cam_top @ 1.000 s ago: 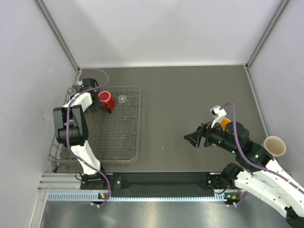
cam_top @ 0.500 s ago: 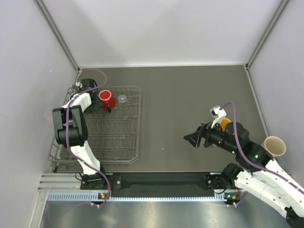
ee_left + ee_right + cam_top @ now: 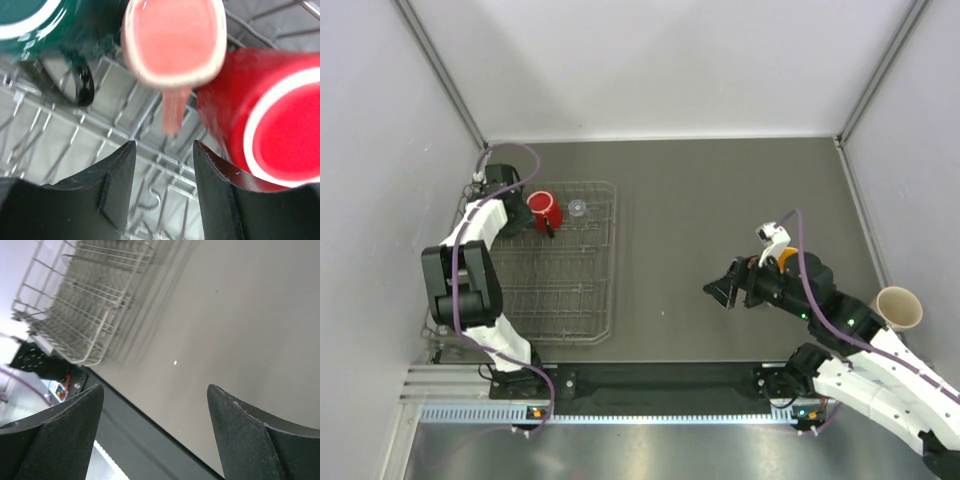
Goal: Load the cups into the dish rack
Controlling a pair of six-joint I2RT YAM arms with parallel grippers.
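Left fingers [image 3: 119,175] stand apart, nothing between them, low over the dish rack [image 3: 100,130]. Dead ahead at twelve o'clock sits the pink mug [image 3: 175,40], with the red mug [image 3: 270,125] at two and the dark green mug [image 3: 30,20] at ten. All three are in the rack, the clear glass [image 3: 578,208] too. Right fingers [image 3: 55,430] gape wide and empty above the desk [image 3: 720,200]. Left to load, I'd say: the white-and-orange mug [image 3: 788,258], half-hidden by the right arm, and the tan cup [image 3: 898,307] at the desk's four o'clock.
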